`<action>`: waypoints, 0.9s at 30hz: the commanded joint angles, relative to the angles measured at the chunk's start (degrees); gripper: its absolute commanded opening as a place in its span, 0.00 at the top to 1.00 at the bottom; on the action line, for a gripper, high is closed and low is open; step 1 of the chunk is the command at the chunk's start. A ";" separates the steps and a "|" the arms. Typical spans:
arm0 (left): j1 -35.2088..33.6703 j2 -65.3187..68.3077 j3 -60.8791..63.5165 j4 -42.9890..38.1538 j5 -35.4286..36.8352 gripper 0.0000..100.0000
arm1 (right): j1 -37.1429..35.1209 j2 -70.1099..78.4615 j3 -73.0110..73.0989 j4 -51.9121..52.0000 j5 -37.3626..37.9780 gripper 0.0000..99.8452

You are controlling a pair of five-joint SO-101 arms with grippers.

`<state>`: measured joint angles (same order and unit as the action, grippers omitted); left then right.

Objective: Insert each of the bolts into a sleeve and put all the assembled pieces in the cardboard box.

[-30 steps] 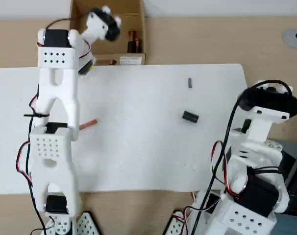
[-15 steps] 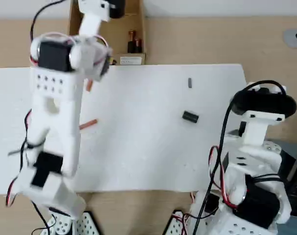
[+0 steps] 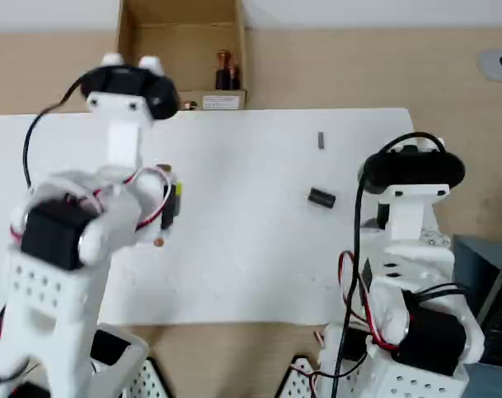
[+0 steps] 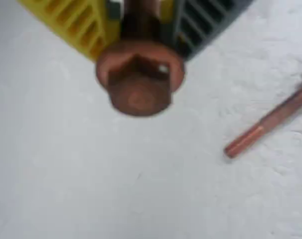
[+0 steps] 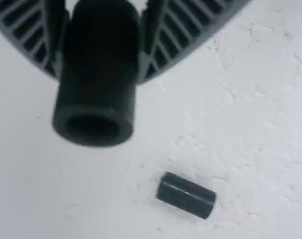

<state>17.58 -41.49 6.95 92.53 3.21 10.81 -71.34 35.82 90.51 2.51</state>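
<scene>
Pinching a copper bolt (image 4: 139, 82) by its shank, head toward the wrist camera, my left gripper (image 4: 140, 15) hangs over the white mat (image 3: 251, 265). My right gripper (image 5: 98, 30) is clamped around a black sleeve (image 5: 95, 99) with its open bore facing out. I judge that one pair is in hand but not yet joined, since the two arms are well apart across the mat. A second bolt (image 4: 268, 124) lies loose on the mat near the left arm, and a second sleeve (image 5: 186, 195) lies on its side near the right one, so another pair is untouched. A small dark piece (image 3: 320, 140) sits farther up the mat; I cannot tell what it is. In the cardboard box (image 3: 121, 50), beyond the mat's far edge, I see what look like two finished pieces (image 3: 227, 73) standing together. By my reckoning I'm roughly halfway, with two assemblies and two drops into the box left to do.
</scene>
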 commanded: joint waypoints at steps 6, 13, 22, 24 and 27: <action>0.44 -19.38 23.56 -14.07 6.07 1.00 | -0.66 -13.05 12.79 -8.53 0.44 0.99; -1.76 -33.19 39.47 -23.65 9.49 1.00 | -7.34 -26.51 23.25 -11.52 -0.09 0.99; -9.85 -51.21 56.70 -32.09 9.41 1.00 | -16.75 -34.24 33.27 -18.90 -0.62 0.99; -9.76 -55.69 59.34 -32.44 9.41 1.00 | -19.38 -35.03 35.03 -21.10 -2.99 0.99; -9.85 -63.08 63.91 -35.16 9.23 1.00 | -24.48 -35.91 37.49 -25.32 -4.31 0.99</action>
<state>8.44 -98.37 68.75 60.44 12.44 -9.49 -103.60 72.13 69.67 -0.57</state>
